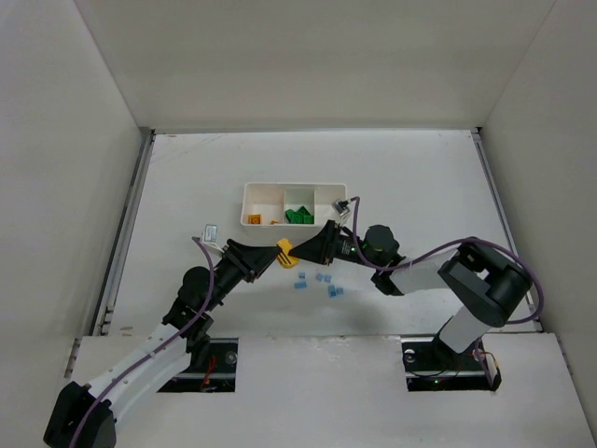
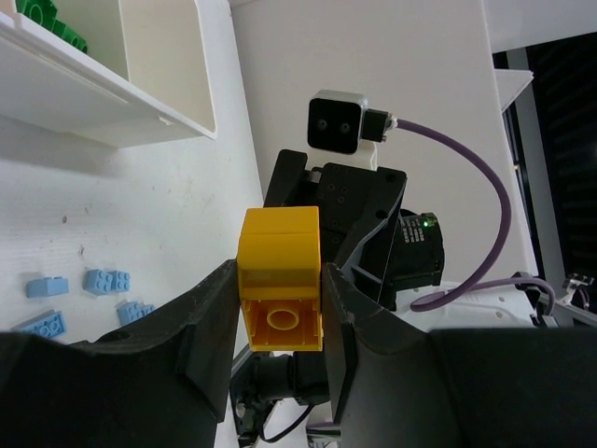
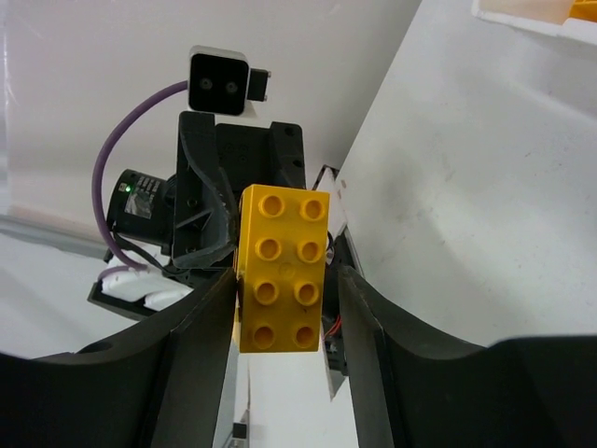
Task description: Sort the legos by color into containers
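Gripping the yellow brick squarely, the left gripper has both fingers pressed on its sides at the centre of the top view, just below the white tray. The right gripper meets it from the right, jaws spread around the same brick (a slim gap shows on each side). Orange bricks lie in the tray's left compartment and green bricks in the middle one. Light blue bricks sit scattered on the table below the grippers.
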{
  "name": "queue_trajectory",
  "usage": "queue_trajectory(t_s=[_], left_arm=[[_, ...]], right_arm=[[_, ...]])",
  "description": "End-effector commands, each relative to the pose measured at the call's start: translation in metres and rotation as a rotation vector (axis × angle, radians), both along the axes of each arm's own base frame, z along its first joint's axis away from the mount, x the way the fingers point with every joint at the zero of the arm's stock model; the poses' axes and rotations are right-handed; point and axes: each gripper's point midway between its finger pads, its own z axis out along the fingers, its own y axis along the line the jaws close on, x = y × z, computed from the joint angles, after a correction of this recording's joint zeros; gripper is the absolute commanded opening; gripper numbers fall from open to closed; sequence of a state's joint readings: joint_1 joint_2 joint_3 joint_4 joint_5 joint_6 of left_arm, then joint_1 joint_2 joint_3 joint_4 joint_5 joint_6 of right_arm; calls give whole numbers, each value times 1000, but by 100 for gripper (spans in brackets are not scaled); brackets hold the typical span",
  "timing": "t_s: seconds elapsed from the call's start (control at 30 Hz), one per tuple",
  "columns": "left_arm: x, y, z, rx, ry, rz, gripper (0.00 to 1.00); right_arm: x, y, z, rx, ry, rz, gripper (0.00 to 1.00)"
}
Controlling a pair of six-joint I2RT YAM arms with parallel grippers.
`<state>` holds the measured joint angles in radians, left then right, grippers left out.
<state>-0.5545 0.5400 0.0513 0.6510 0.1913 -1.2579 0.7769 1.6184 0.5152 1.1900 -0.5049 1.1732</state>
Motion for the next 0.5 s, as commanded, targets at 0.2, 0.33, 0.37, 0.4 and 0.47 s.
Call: queue_trajectory(t_s=[0.2, 0.33, 0.37, 0.4, 0.47], left_arm=[[-3, 0, 9, -34, -65, -12, 15], [-4, 1, 7, -37, -62, -13, 14], [-5, 1, 6, -38, -61, -13, 14], [-6, 1, 6, -37, -62, -16, 14], [-7, 1, 3, -32, -58, -23, 13]], right_arm=[[-2, -2, 30, 107, -64, 35, 41], [7, -13, 36, 128, -67, -3, 36], [10, -18, 38, 131, -68, -18, 36], [13, -21, 40, 134, -73, -27, 35], [19, -30, 45, 140, -84, -51, 35]])
